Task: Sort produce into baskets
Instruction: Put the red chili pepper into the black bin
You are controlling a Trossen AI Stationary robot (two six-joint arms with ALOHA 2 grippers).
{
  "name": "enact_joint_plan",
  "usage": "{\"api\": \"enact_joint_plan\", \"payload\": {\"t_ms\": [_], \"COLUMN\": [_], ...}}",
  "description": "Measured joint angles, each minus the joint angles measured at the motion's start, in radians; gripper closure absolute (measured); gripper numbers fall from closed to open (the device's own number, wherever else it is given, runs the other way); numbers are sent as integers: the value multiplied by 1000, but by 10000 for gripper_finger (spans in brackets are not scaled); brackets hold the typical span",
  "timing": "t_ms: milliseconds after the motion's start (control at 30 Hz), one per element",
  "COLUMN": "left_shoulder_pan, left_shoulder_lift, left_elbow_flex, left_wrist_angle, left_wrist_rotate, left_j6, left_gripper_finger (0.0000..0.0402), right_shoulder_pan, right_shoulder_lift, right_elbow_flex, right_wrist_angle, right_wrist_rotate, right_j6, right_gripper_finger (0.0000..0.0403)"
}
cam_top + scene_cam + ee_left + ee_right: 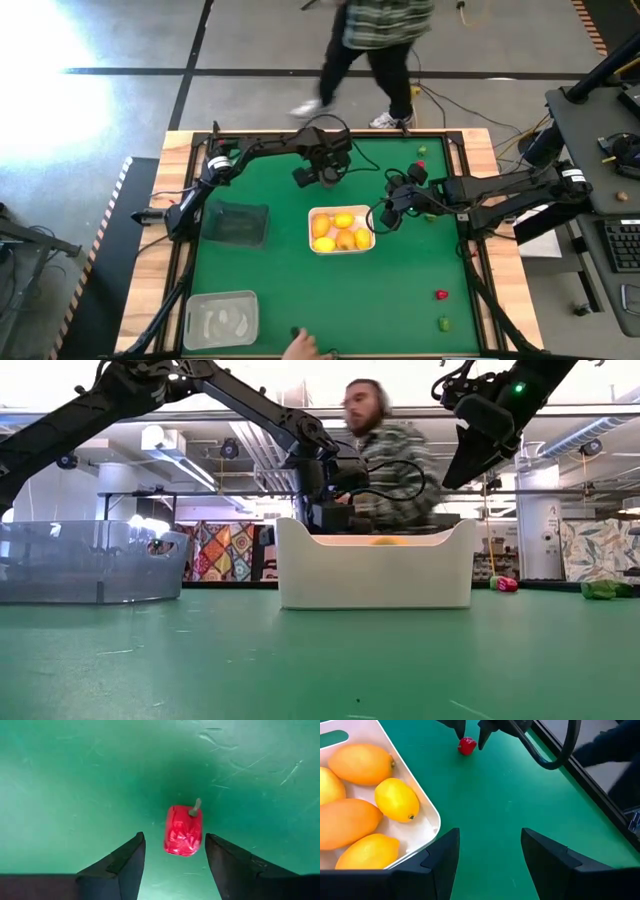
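A small red piece of produce with a grey stem (184, 831) lies on the green table; it also shows in the right wrist view (466, 746). My left gripper (175, 855) is open above it at the far middle of the table (318, 172), one finger on either side, apart from it. My right gripper (490, 855) is open and empty just right of the white basket (312, 222), which holds several yellow-orange fruits (396, 799). The dark see-through basket (236, 222) stands to the left. The clear basket (220, 320) stands at the near left.
More red (441, 294) and green (445, 323) pieces lie at the near right, and others near the far right corner (421, 158). A person stands beyond the far edge (375, 40). A person's hand (300, 347) shows at the near edge.
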Motion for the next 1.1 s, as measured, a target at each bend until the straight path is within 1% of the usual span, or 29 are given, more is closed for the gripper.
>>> {"api": "enact_joint_plan", "payload": {"t_ms": [100, 367, 500, 700, 900, 967, 1100], "left_shoulder_pan": [0, -21, -36, -53, -53, -53, -56], "left_shoulder_lift": [0, 1, 1, 0, -1, -3, -5], "left_elbow_flex": [0, 0, 0, 0, 0, 0, 11], "left_wrist_angle": [14, 14, 12, -24, -33, -41, -57], "left_wrist_rotate": [0, 27, 29, 28, 25, -4, -132], "left_j6": [21, 3, -44, -106, -272, -306, -429], "left_gripper_finger": [239, 303, 328, 350, 353, 353, 353], "right_shoulder_pan": [0, 1, 1, 1, 1, 1, 1], "right_shoulder_lift": [0, 0, 0, 0, 0, 0, 0], "right_elbow_flex": [0, 0, 0, 0, 0, 0, 0], "right_wrist_angle": [0, 0, 0, -1, -1, -1, -1], "right_wrist_rotate": [-1, -9, -10, -9, -8, -8, -8], "right_j6": [10, 16, 11, 6, 5, 5, 6], "right_gripper_finger": [200, 200, 200, 200, 200, 200, 200]}}
